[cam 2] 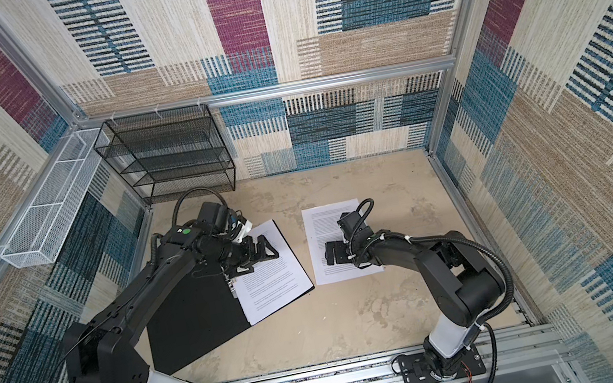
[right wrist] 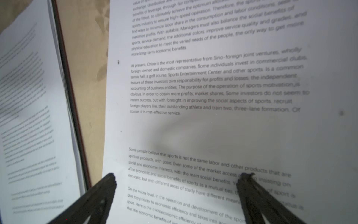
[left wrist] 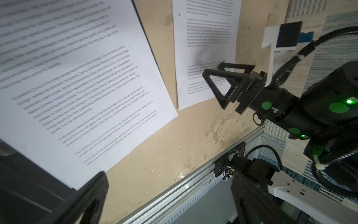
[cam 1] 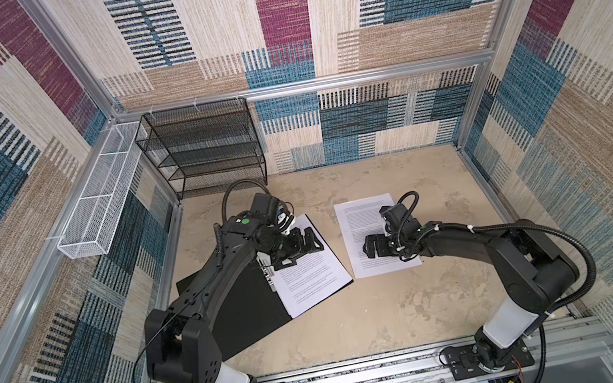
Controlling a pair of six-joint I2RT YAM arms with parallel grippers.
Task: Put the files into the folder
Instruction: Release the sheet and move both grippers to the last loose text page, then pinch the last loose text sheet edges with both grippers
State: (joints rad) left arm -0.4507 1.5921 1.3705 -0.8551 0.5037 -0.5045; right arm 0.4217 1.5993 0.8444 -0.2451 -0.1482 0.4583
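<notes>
Beside the folder (cam 1: 244, 308), loose sheet (right wrist: 193, 128), print legible — "Sports Entertainment Center"

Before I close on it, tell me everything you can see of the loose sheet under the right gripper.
The loose sheet is white paper, printed in black with several text paragraphs and a blank band between them. It lies flat and uncreased on the beige table, slightly skewed, just right of the open folder, with a strip of bare table between them. The right gripper stands over its near half, jaws open; whether the tips touch the paper is unclear.
</notes>
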